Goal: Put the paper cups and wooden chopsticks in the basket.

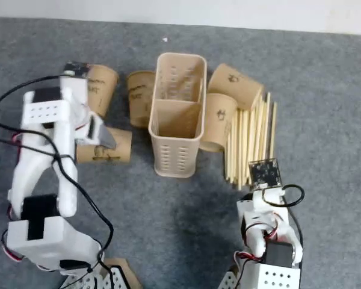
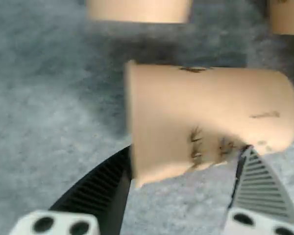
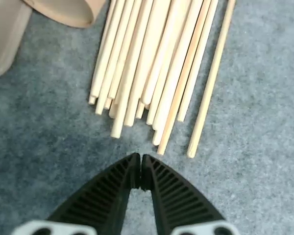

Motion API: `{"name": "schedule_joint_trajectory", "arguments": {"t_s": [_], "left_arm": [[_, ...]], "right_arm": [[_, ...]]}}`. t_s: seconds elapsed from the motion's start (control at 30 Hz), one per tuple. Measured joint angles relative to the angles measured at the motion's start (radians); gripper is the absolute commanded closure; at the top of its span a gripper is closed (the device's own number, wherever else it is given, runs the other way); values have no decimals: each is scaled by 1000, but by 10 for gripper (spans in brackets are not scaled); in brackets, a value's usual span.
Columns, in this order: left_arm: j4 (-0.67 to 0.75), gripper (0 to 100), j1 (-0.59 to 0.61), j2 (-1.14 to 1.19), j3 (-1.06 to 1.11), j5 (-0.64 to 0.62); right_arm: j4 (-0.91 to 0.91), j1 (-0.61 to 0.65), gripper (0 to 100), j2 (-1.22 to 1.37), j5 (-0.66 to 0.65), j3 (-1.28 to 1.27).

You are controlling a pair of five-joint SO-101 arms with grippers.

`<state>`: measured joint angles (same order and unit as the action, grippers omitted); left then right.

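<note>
The left gripper (image 2: pixel 186 152) hangs over a paper cup (image 2: pixel 206 107) that lies on its side toward the left edge of the surface. Its jaws are apart, one finger at one end of the cup and the other partway along the wall; whether they touch it I cannot tell. The cup is probably light, thin-walled and easily crushed, and being round it could roll, so a gentle hold near the stiffer rim seems wiser than a squeeze at mid-body. Four other cups (image 1: pixel 141 96) lie tipped over on either side of the basket (image 1: pixel 177 159), which stands upright toward the far edge with both compartments holding nothing. The wooden chopsticks (image 3: pixel 147 63) lie in a loose bundle near it, on the side toward the right edge. The right gripper (image 3: pixel 139 166) sits with its jaws closed together just short of their near ends. The sticks look stiff, light and slippery against each other; taken mid-length, a few at a time, they should tip least
</note>
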<state>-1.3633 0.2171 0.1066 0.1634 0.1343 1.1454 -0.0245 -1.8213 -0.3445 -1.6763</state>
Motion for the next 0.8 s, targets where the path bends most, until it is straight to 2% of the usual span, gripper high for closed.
{"name": "schedule_joint_trajectory", "arguments": {"t_s": [0.2, 0.33, 0.43, 0.53, 0.63, 0.8], "left_arm": [[0, 770, -130, -15, 2, 0], [0, 803, -164, -15, 2, 2], [0, 868, -166, -15, -12, 2], [0, 989, -163, -15, -44, 2], [-15, 995, -164, -15, -94, 2], [-157, 996, -163, -15, -213, 77]], "right_arm": [[0, 2, 964, 0, 0, 0], [0, 2, 964, 0, 0, 0], [0, 2, 964, 0, 0, 0], [0, 2, 964, 0, 0, 0], [0, 2, 964, 0, 0, 0], [0, 2, 964, 0, 0, 0]]}}
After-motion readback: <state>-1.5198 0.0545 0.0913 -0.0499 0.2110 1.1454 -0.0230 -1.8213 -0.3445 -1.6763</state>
